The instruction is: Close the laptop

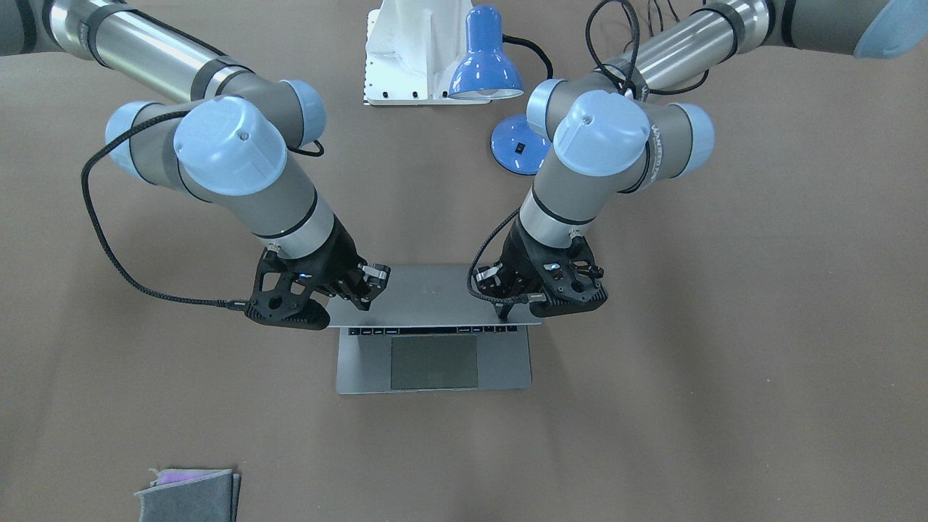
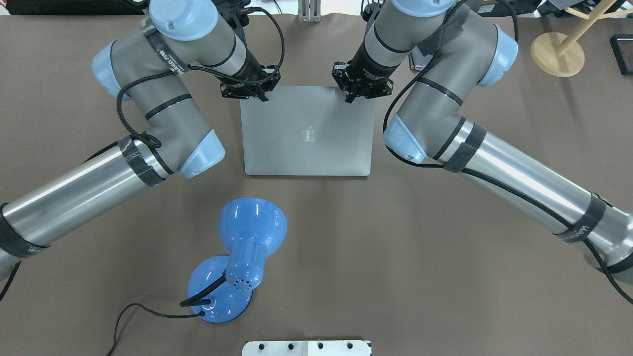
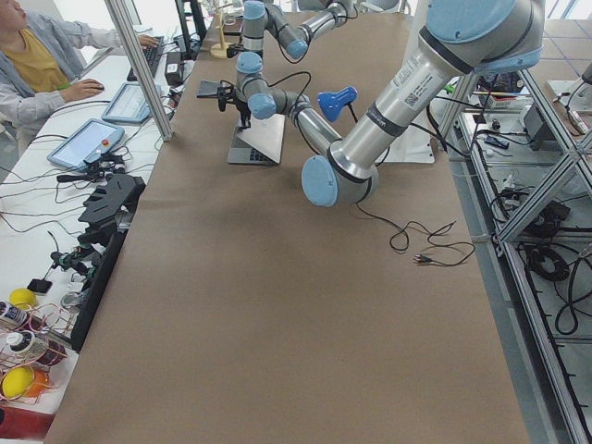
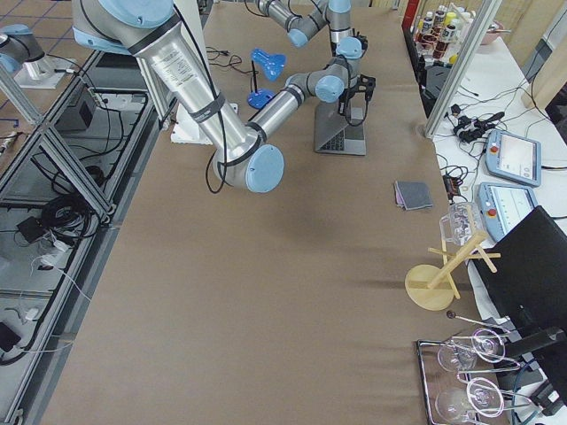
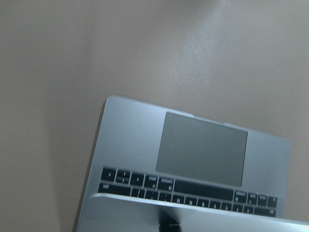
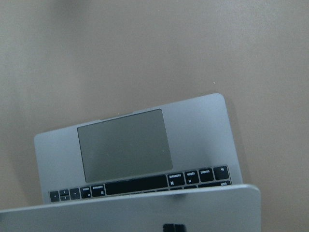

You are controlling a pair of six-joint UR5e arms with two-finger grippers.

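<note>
The space-grey laptop lies mid-table, its lid with the apple logo tilted far down over the black keys. The front view shows the lid above a strip of keys and the trackpad. My left gripper is shut, its tip on the lid's far left corner; in the front view it is on the right. My right gripper is shut, its tip on the far right corner; in the front view it is on the left. Both wrist views show the trackpad beyond the lid edge.
A blue desk lamp with a black cord stands on my side of the laptop. A white mount is behind it. A folded grey cloth lies at the far edge. A wooden stand is at the far right.
</note>
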